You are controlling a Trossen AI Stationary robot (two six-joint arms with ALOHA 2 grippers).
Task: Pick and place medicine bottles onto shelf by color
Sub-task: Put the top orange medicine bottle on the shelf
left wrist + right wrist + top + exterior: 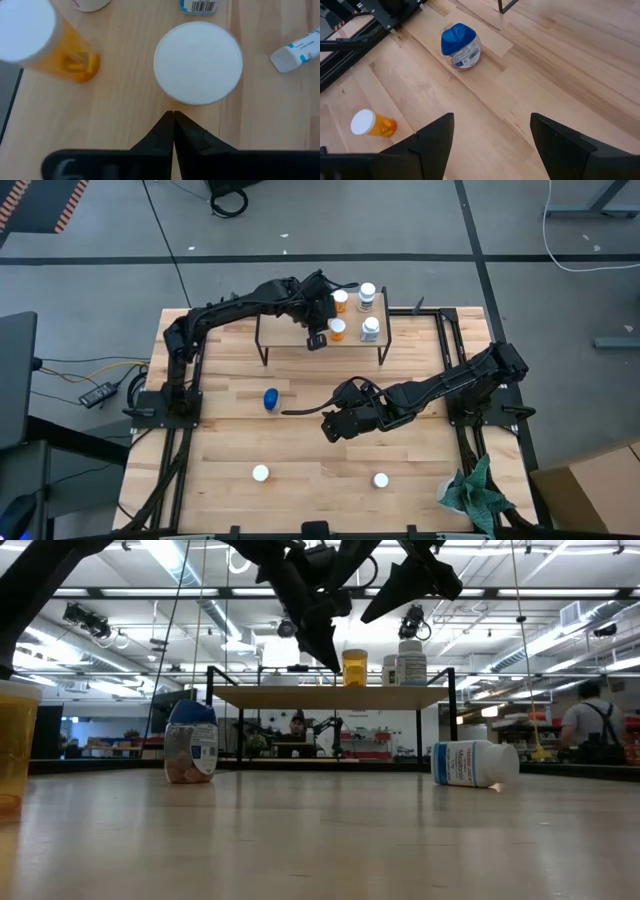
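The shelf (300,332) stands at the table's far middle, and four bottles stand upright on its board. Two are orange (340,301) (337,330) and two are white (367,295) (370,330). My left gripper (318,340) is shut and points down over the shelf. Its tips (173,116) stand at the rim of a white cap (198,62). My right gripper (334,425) is open and empty above the table's middle (491,122). A blue-topped bottle (271,399) stands on the table to its left and also shows in the right wrist view (460,46). My left gripper's shut fingertips (170,120) stand right beside the edge of the white cap (175,100), coming from above. I cannot tell whether they touch it.
An orange bottle with a white cap (260,473) and a white bottle (380,479) are on the table's near part. Another white one lies on its side in the low view (475,762). A green cloth (478,492) lies at the near right corner.
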